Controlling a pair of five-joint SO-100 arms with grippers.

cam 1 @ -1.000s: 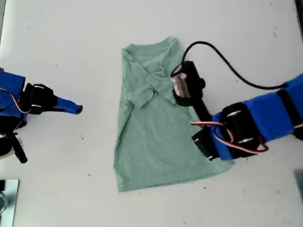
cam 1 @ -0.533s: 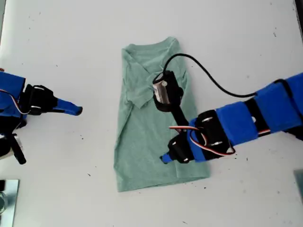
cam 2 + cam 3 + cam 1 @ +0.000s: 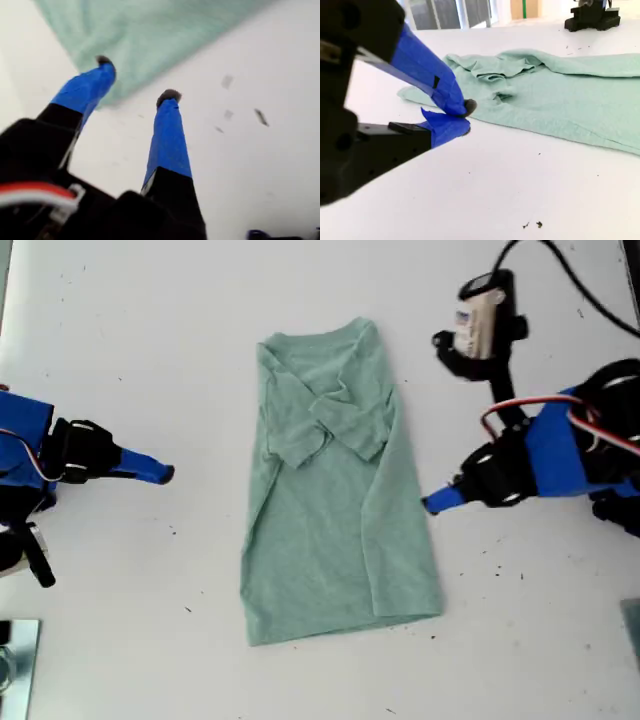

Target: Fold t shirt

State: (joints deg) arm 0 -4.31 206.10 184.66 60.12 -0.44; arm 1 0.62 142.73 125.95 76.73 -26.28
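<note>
Here, first hand [image 3: 135, 80] spread, empty, beside t shirt [image 3: 335, 490] | second hand [image 3: 462, 117] pinched closed, empty, apart.

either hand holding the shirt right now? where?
No. My first hand is open beside the t shirt; my second hand is shut on nothing, off the cloth.

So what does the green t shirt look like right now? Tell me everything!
The t shirt is pale sage green, soft and speckly like knit cloth. It lies flat on the white table, neck end toward the top of the exterior view. Both long sides are folded in, making a narrow strip, and the short sleeves lie bunched across the chest. The hem end is a bit wider. Neither robot hand touches it: my first hand is open just beside its edge, and my second hand is farther away, shut.
</note>
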